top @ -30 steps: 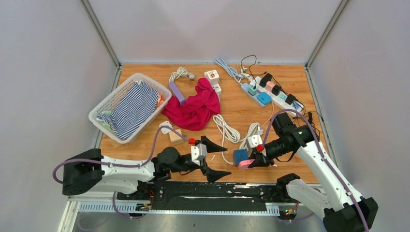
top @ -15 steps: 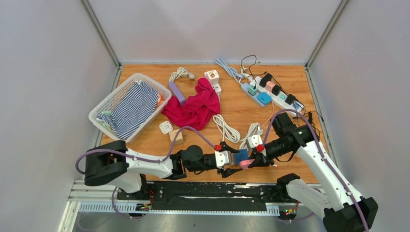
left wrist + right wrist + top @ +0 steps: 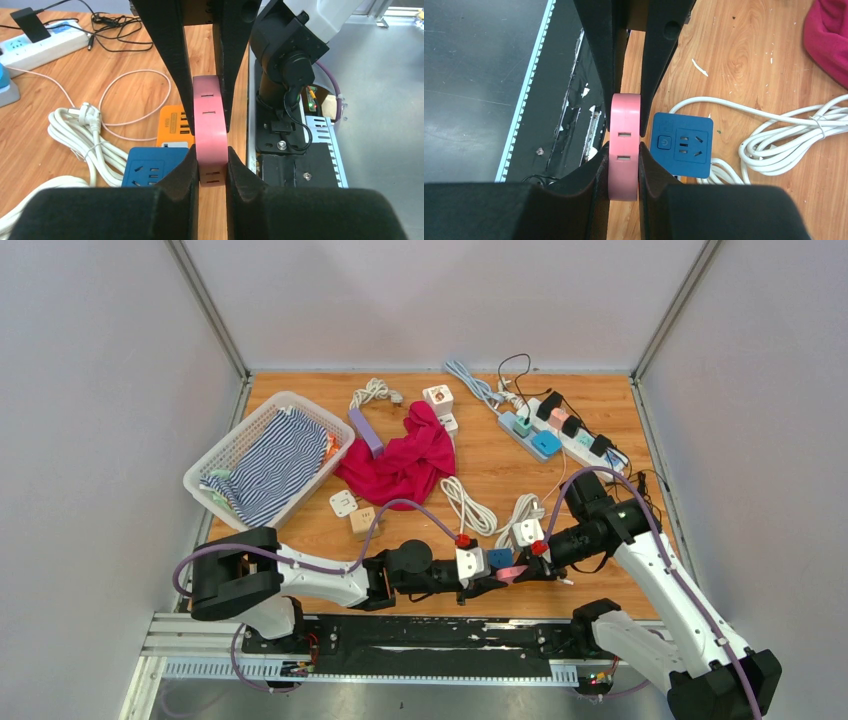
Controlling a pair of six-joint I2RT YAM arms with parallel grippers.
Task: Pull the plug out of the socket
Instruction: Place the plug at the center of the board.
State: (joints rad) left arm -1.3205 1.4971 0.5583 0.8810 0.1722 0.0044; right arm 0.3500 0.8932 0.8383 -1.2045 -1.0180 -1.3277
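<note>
- The pink plug-and-socket block (image 3: 210,127) sits at about 5 o'clock above the surface (image 3: 500,465), right at its near edge. It is held between the two arms, clear of the wood.
- It looks like one unbroken pink body with slots along its face. No gap or seam shows, so I judge the plug is not yet pulled free. The fingers cover both ends, though, so where plug meets socket is hidden.
- The left tool (image 3: 210,165) is closed on the near end of the block as its own camera sees it, with both pads pressed against the sides.
- The right tool (image 3: 624,165) is clamped on the opposite end, coming in from 3 o'clock in the overhead view.
- Done, as far as can be seen: both grips are set, one on each end.
- Left to do: open the right tool and leave the whole block in the left. Any twist risks a pad slipping.
- A blue socket box (image 3: 681,145) lies just beside the block at 3 o'clock in the right wrist view, with an orange socket (image 3: 175,125) near it.
- A coiled white cable (image 3: 80,130) lies further out, and a loaded power strip (image 3: 565,435) lies at 1 o'clock on the surface.
</note>
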